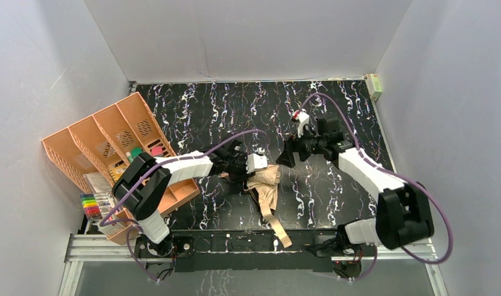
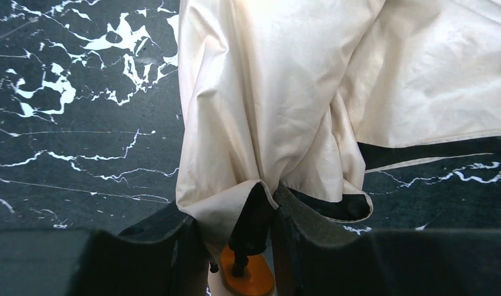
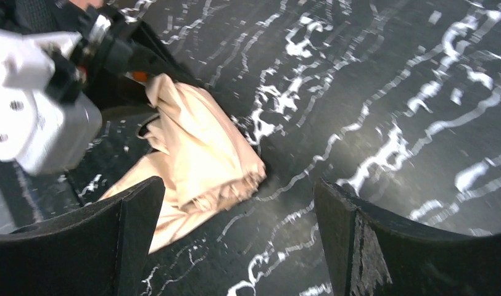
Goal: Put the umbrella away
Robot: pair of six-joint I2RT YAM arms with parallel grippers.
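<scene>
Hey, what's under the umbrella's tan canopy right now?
At the hem of the umbrella, black lining shows, with marbled table around it. Anything deeper inside is covered by the folded fabric.

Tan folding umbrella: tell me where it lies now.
In the top view, the tan folding umbrella lies centre-front on the black marbled table, canopy pinched in the left gripper.

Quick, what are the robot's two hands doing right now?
Left hand: closed on the umbrella.
Right hand: open, holding nothing.
</scene>
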